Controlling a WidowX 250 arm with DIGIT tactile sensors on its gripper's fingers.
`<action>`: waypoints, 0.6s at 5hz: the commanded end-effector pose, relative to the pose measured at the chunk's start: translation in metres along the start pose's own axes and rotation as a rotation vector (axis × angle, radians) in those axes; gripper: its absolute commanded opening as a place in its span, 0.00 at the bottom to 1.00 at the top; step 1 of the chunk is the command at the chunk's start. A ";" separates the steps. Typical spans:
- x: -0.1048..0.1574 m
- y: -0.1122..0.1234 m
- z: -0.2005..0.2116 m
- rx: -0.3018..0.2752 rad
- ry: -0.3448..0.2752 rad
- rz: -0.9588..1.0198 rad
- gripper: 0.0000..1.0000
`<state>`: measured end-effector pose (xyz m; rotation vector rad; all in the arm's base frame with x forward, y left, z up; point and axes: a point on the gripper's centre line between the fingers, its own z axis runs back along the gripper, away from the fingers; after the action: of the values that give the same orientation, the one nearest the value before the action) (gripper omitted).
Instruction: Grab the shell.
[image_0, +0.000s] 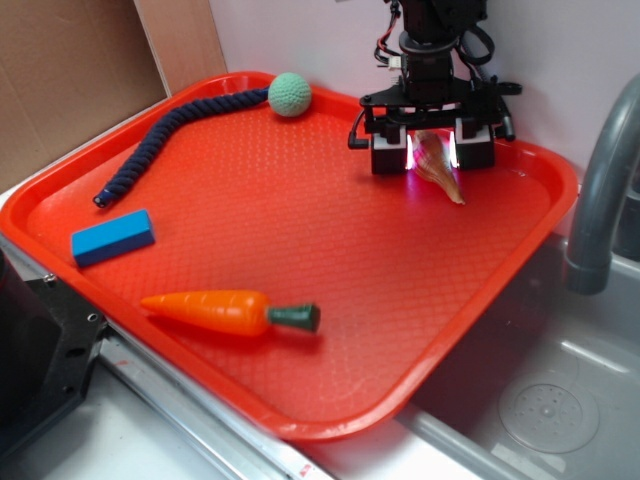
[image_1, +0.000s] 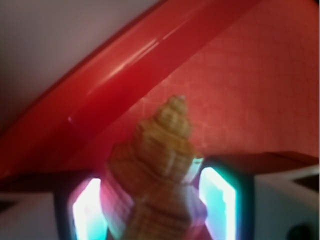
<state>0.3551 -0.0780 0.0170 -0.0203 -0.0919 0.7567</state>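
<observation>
The tool (image_0: 432, 151) stands at the far right part of the red tray (image_0: 300, 230), low over the tray floor, with its two black fingers (image_0: 386, 153) pointing down. Between them sits the shell (image_0: 437, 163), a tan and cream conch with ribbed whorls. In the exterior view its long pointed tip reaches out to the right and toward the front, past the right finger, and it seems to touch the tray floor. In the wrist view the shell (image_1: 157, 170) fills the space between the two lit pads (image_1: 89, 210) (they glow in a cyan colour), and its spire end points up toward the raised rim of the tray (image_1: 115, 65). The fingers are closed only part of the way, about as wide as the shell body, and both pads look pressed against its sides, so the tool has hold of the shell.

On the rest of the tray lie a toy carrot (image_0: 225, 311) near the front edge, a blue block (image_0: 112, 237) at the left side, a dark blue rope (image_0: 170, 135) that runs from the left toward the far edge, and a green knitted ball (image_0: 290, 94) touching the far end of the rope. To the right of the tray there is a grey faucet (image_0: 600, 190) over a metal sink (image_0: 540, 400).
</observation>
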 end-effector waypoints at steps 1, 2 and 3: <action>0.018 0.029 0.078 -0.007 0.058 -0.244 0.00; 0.011 0.052 0.107 -0.042 0.043 -0.308 0.00; -0.001 0.096 0.147 -0.047 0.023 -0.420 0.00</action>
<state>0.2686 -0.0221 0.1476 -0.0484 -0.0523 0.3318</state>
